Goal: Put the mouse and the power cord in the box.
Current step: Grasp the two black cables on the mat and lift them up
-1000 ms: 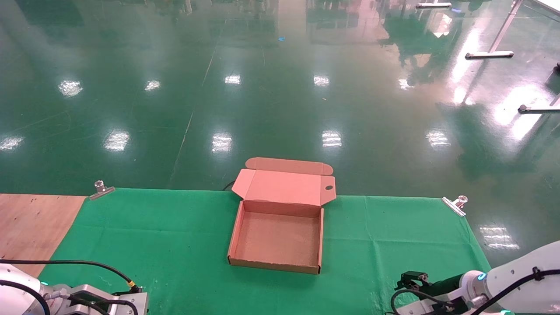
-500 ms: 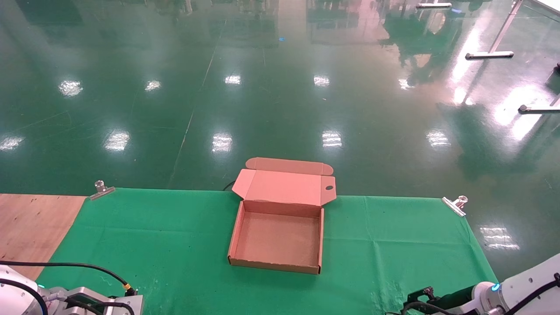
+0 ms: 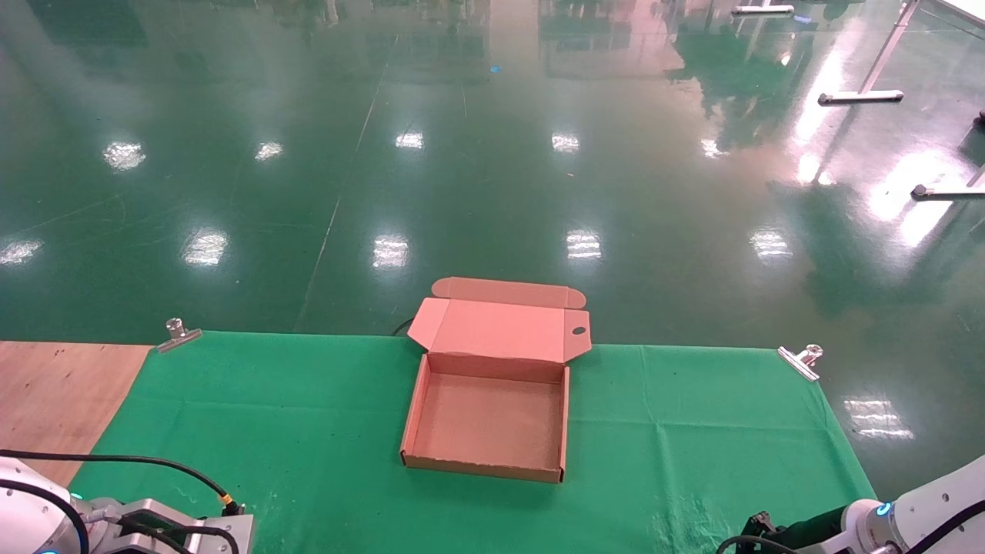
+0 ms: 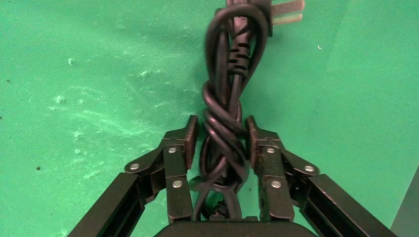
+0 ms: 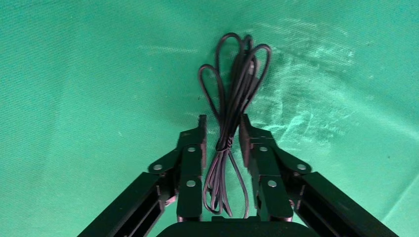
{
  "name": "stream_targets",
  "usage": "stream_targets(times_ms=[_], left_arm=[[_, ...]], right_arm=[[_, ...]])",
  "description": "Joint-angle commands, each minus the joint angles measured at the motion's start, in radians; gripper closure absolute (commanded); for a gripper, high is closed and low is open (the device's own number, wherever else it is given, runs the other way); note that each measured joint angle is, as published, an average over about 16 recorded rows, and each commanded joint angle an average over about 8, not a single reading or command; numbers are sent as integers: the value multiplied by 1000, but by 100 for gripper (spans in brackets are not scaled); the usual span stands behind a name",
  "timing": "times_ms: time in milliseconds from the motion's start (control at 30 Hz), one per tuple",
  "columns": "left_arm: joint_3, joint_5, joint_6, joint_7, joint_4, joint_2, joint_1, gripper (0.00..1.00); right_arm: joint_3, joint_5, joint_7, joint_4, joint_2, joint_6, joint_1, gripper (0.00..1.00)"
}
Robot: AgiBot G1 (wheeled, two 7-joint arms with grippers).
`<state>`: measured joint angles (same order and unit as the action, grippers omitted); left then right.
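The power cord (image 4: 225,98), a thick black twisted bundle with a plug at its far end, lies on the green cloth. My left gripper (image 4: 221,121) is closing on its middle, one pad touching it and the other very close. A thin black cable bundle (image 5: 237,84), tied at its waist, runs between the fingers of my right gripper (image 5: 222,121). That gripper is open, with a gap on each side of the cable. The mouse body is hidden. The box (image 3: 415,415) sits open and empty at the middle of the table, its lid (image 3: 500,331) folded back. Both grippers are below the head view's edge.
Green cloth (image 3: 308,415) covers most of the table, held by metal clips at the far left (image 3: 178,333) and far right (image 3: 800,360). Bare wood (image 3: 54,392) shows at the left. My left wrist (image 3: 177,531) and right arm (image 3: 885,515) sit at the near corners.
My right arm has shifted a little toward the near edge, and its wrist is still partly in the head view. The left wrist has barely shifted. The box has not moved.
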<state>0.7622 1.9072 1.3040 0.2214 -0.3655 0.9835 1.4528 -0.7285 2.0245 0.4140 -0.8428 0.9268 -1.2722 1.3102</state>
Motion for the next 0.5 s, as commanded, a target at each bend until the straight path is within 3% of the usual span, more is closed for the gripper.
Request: stream_targets(times_ms=[33, 500], left_arm=[[1, 1, 0, 3, 4, 0, 1, 100], [3, 4, 44, -11, -65, -10, 35, 100]], right_arm=[[-1, 2, 0, 1, 0, -1, 1, 100], [20, -33, -9, -35, -27, -27, 16, 100]])
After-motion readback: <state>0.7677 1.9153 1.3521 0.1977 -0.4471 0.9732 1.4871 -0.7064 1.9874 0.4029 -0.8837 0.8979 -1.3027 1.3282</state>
